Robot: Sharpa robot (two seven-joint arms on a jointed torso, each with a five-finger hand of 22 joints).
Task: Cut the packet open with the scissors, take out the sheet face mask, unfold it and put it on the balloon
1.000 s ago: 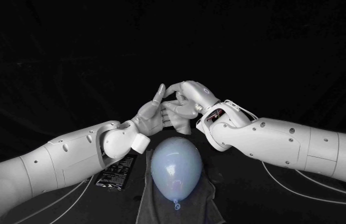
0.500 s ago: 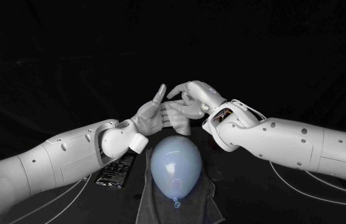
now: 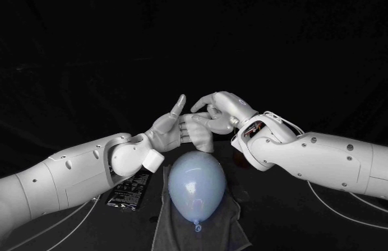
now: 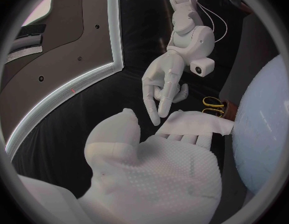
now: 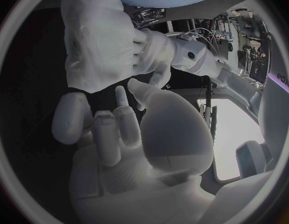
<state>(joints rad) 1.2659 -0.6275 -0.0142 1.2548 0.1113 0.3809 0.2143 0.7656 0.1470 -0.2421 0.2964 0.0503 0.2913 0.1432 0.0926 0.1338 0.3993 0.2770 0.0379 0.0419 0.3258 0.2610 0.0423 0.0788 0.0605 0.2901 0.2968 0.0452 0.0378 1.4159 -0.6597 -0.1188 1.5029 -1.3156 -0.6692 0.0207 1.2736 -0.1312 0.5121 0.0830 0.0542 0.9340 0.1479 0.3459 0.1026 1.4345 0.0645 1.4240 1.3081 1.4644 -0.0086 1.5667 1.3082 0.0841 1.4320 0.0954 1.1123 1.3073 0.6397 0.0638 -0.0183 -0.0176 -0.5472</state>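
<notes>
Left hand (image 3: pixel 171 130) holds the folded mask (image 3: pixel 199 133) across its fingers, above the balloon's (image 3: pixel 197 184) far end. Right hand (image 3: pixel 218 111) is just short of the mask's edge, not touching it. Packet (image 3: pixel 129 192) lies beside the balloon.

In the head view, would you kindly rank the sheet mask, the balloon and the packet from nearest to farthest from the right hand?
1. Sheet mask, right beside the right hand, lying on the left hand.
2. Balloon, nearer the robot, in the middle.
3. Packet, off beside the left arm.
</notes>
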